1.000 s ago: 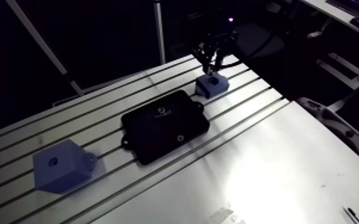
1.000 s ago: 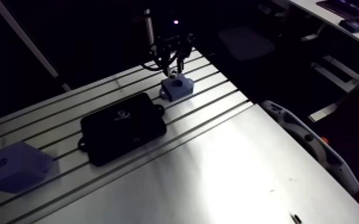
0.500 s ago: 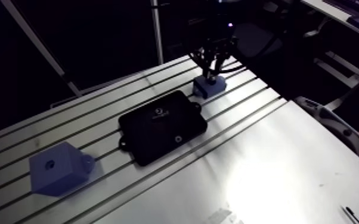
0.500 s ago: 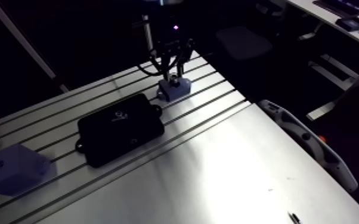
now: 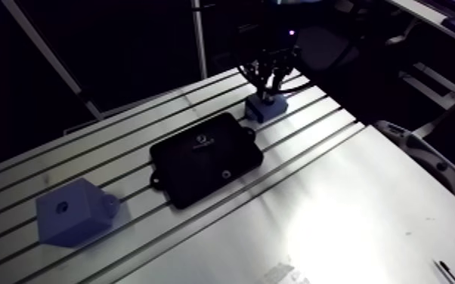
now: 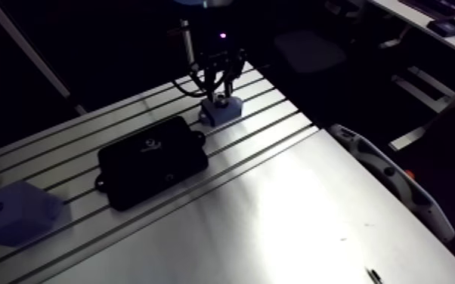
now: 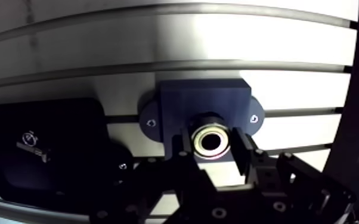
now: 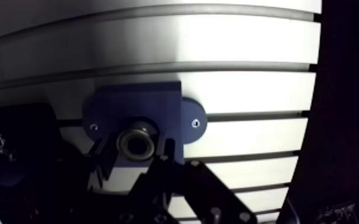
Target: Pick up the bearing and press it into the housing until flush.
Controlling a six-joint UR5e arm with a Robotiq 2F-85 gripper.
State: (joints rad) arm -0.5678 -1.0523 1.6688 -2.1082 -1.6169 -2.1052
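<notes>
The bearing [image 7: 210,141], a small steel ring, sits between the two dark fingers [image 7: 245,156] of my gripper [image 7: 213,148], which is shut on it. Right under it lies the blue housing [image 7: 200,100], a block with two screw ears, and the ring lines up with the housing's bore. I cannot tell how deep the ring sits. In the arm view the gripper [image 5: 270,81] stands upright on the housing [image 5: 267,109] at the far side of the slotted table [image 5: 125,143].
A flat black case [image 5: 206,157] lies just beside the housing, near the table's middle. A larger blue block [image 5: 72,214] stands at the near left. A smooth metal sheet [image 5: 336,219] covers the near right, with a pen [image 5: 446,272] at its corner.
The gripper has come down onto the housing; earlier the housing's top showed free below the fingers. The case and the large blue block have stayed put.
</notes>
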